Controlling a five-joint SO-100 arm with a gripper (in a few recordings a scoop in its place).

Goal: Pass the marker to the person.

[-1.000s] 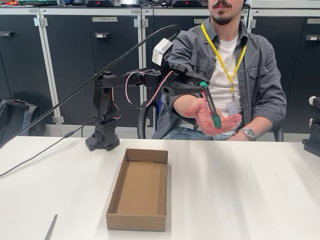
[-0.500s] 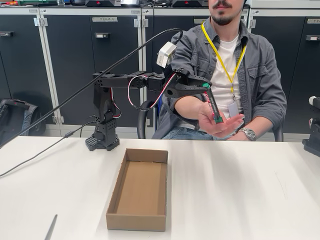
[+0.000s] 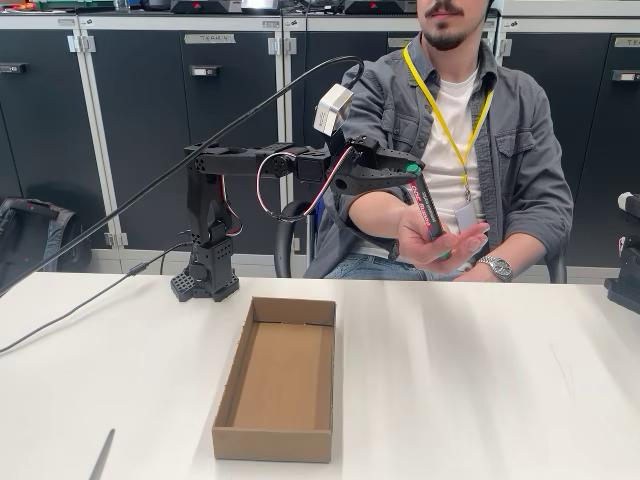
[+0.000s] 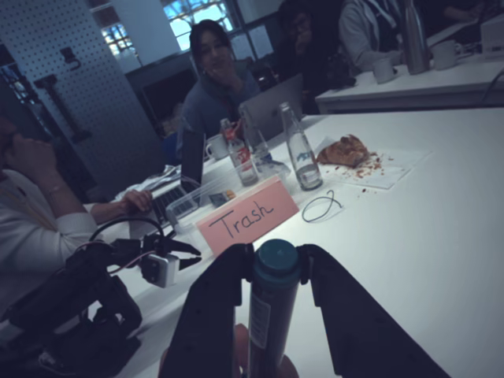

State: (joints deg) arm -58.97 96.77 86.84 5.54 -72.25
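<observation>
My gripper is stretched out to the right, above the table's far edge, and is opening around the green-capped top of the marker. The dark marker with its white label hangs slanting down into the person's raised hand, whose fingers curl around its lower end. In the wrist view the marker stands between my two dark fingers, the gripper opening around its green cap, with a fingertip showing at the bottom edge.
An open, empty cardboard box lies on the white table in front of the arm's base. A thin grey stick pokes in at the bottom left. A black device sits at the right edge.
The arm has carried the marker slightly down and to the right. The person's fingers have closed around the marker's lower end.
</observation>
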